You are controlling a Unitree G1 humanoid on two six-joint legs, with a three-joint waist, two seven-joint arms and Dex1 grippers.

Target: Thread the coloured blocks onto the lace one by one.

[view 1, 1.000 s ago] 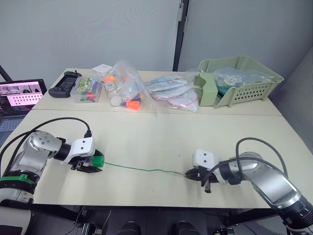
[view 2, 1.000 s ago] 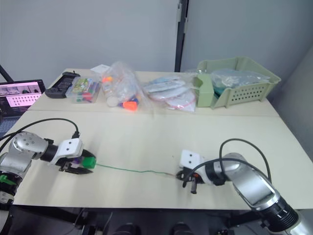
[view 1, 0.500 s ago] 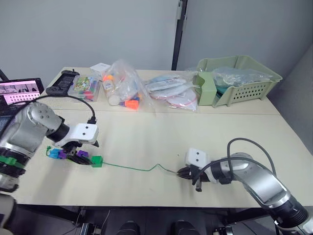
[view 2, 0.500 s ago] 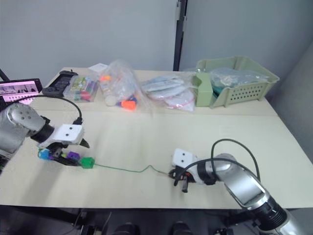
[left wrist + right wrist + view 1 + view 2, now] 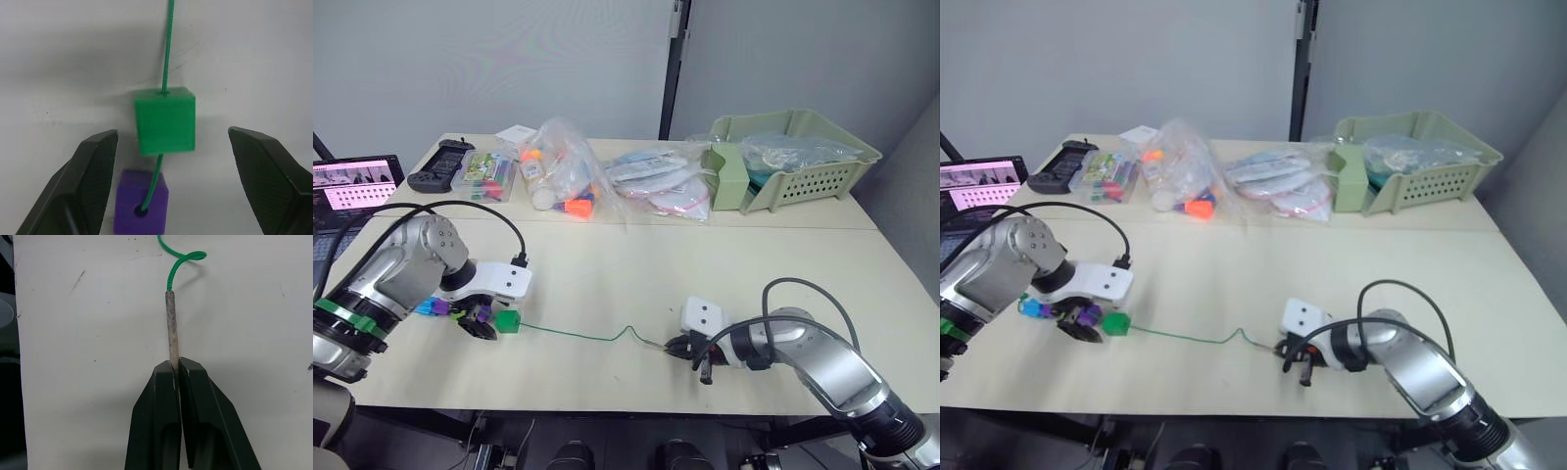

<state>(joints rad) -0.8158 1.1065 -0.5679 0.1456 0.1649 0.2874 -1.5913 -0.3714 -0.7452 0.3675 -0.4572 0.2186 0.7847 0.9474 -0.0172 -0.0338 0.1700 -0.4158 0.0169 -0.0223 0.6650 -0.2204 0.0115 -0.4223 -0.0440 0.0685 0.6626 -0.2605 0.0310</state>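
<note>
My right gripper [image 5: 174, 369] has its jaws pinched together on the stiff pale tip of the lace [image 5: 578, 335], low on the bench [image 5: 636, 264] near its front edge; how far the tip runs in between the fingers is hidden. My left gripper [image 5: 171, 147] has its jaws wide apart, holding nothing, straddling the dark green block [image 5: 165, 120] close to the front left corner. The lace passes through that block and into the hole of a purple block [image 5: 142, 201] just beside it, whose near side is cut off in the left wrist view. Further toward the left edge sit a blue block [image 5: 1033, 308] and more purple, partly hidden behind my left wrist; I cannot tell whether they are threaded.
</note>
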